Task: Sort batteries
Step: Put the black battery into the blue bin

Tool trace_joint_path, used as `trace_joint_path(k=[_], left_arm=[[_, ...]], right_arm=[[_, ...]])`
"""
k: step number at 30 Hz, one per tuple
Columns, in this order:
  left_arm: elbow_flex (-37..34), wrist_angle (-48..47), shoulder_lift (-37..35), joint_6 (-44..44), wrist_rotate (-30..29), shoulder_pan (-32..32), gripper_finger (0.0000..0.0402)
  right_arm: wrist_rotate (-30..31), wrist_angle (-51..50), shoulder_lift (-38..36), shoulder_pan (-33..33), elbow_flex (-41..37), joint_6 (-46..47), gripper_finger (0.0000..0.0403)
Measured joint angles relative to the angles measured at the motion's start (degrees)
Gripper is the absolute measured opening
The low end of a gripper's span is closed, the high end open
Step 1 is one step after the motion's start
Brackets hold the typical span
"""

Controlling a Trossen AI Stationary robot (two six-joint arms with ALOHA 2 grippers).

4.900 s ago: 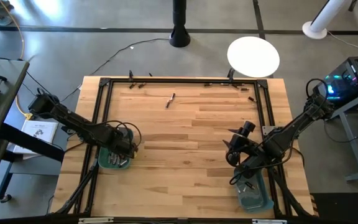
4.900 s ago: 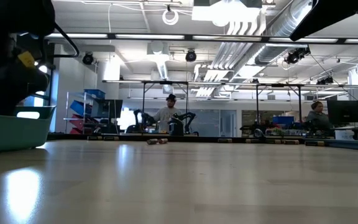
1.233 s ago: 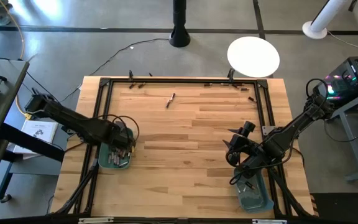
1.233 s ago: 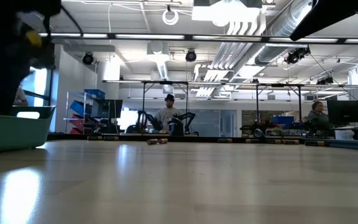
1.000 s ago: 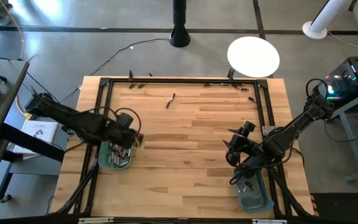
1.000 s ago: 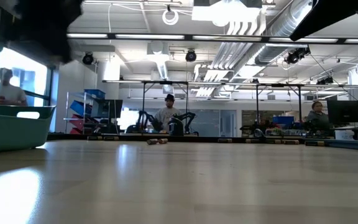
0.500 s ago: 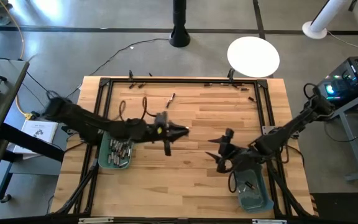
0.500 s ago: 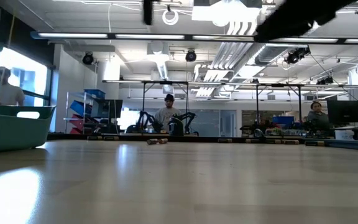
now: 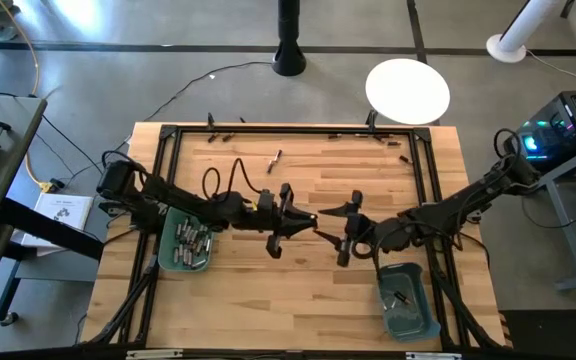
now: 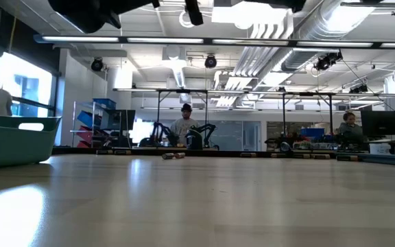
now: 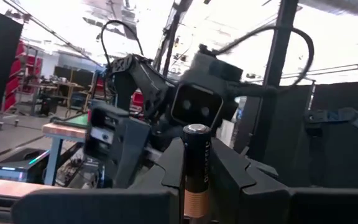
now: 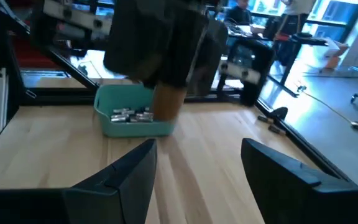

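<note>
My left gripper (image 9: 308,221) reaches level over the table's middle, shut on a dark and coppery battery (image 11: 194,168). My right gripper (image 9: 338,232) faces it from the right, a short way off and open, its fingers (image 12: 129,177) spread with nothing between them. In the right wrist view the battery's coppery end (image 12: 166,104) shows ahead. A teal bin (image 9: 167,247) at the left holds several silvery batteries (image 9: 192,240). A second teal bin (image 9: 424,305) at the near right holds a few dark ones. My left gripper pinches the battery's body (image 11: 194,186) between its two fingers, which lie level and point toward the table's right. The battery stands upright across them, black end (image 11: 196,134) up, coppery end sticking out below. It is lifted clear of the table.
Loose batteries lie near the table's far edge (image 9: 274,160) (image 9: 218,136) (image 10: 173,156). A black frame (image 9: 298,131) runs around the work area. Bare wood lies below and in front of both grippers. People sit in the room beyond the table.
My left gripper has come up out of the left bin with the battery and swung toward the table's right, to the middle. My right gripper has left its place above the right bin and gone toward the table's left, until the two face each other.
</note>
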Motion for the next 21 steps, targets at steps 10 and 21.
trace_joint_path(k=[10,21], left_arm=[[0.02,-1.34,0.00,1.07,0.71,-0.03,0.0034],[0.04,-3.39,-0.04,3.93,-1.85,-0.10,0.0069]], right_arm=[[-11.89,0.25,0.00,-3.91,3.33,0.95,0.0221],[-13.41,-3.13,-0.02,-3.99,3.33,4.77,0.0032]])
